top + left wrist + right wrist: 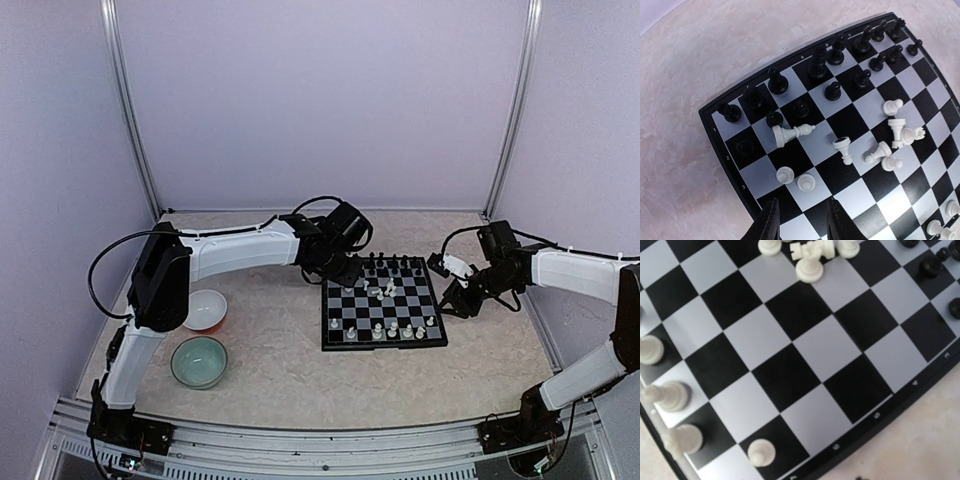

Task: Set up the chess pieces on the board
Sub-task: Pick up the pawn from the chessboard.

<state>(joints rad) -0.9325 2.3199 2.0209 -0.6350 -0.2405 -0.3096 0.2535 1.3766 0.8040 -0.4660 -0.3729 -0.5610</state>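
Note:
The board [385, 345] lies in the middle of the table. Black chess pieces [385, 268] stand along its far rows and white ones [392, 328] along its near row. More white pieces [383, 291] lie tipped over mid-board. My left gripper [348, 270] hovers at the board's far left corner. In the left wrist view it [802, 222] is open and empty, just short of two upright white pawns [796, 178], with a fallen white piece [790, 134] beyond. My right gripper [452, 298] hangs at the board's right edge. Its fingers are out of its wrist view, which shows the board [790, 375] and a white pawn [761, 452].
A white bowl [205, 308] and a pale green bowl [199, 360] sit left of the board, near the left arm. Metal frame posts and pale walls close in the back and sides. A rail runs along the near table edge.

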